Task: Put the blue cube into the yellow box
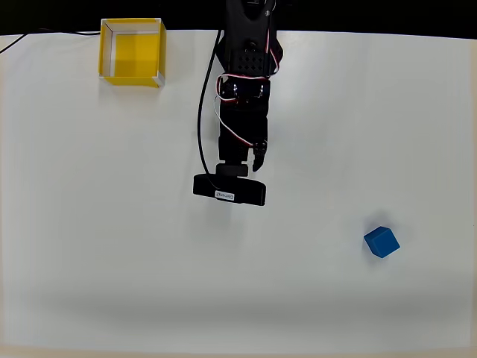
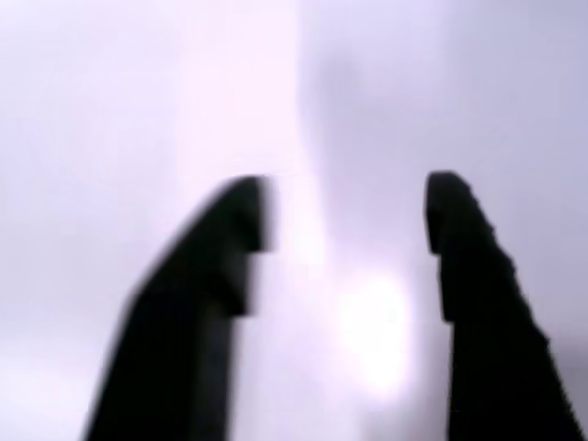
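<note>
The blue cube (image 1: pixel 381 242) lies on the white table at the lower right of the overhead view, turned a little askew. The yellow box (image 1: pixel 138 54) sits at the table's far left corner, open-topped with white-edged walls and nothing inside. My black arm reaches down from the top centre, and my gripper (image 1: pixel 251 159) hangs over the middle of the table, well apart from both cube and box. In the blurred wrist view my gripper (image 2: pixel 344 207) is open, its two dark fingers (image 2: pixel 230 248) spread with only bare table between them.
The white table (image 1: pixel 89 246) spreads wide around the arm. A black cable (image 1: pixel 201 112) runs along the arm's left side. The table's back edge meets a dark strip at the top.
</note>
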`<state>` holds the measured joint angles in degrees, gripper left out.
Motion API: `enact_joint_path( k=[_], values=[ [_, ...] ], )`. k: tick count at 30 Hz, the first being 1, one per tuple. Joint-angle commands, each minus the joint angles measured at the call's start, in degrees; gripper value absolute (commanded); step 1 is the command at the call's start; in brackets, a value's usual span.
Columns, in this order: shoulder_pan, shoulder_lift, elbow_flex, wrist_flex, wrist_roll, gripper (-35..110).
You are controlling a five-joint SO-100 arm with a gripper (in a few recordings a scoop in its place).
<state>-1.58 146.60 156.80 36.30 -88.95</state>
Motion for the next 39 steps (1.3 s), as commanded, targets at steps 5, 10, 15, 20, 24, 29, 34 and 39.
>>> enact_joint_path(
  k=[5, 10, 15, 20, 24, 29, 34, 39],
  values=[
    [-6.2, -15.1, -24.7, -15.7, 4.7, 21],
    [-11.2, -21.3, -27.6, -30.9, 4.3, 36],
    [-15.7, -31.9, -30.8, -44.1, 1.2, 49],
    [-19.5, -43.5, -37.4, -52.0, 0.8, 58],
    [-22.5, -53.2, -42.9, -57.1, -0.4, 62],
    [-25.7, -63.4, -51.1, -57.3, -1.4, 65],
    [-28.5, -71.3, -58.4, -56.6, 0.0, 66],
    [-30.7, -77.9, -63.9, -57.5, 1.6, 66]
  ],
)
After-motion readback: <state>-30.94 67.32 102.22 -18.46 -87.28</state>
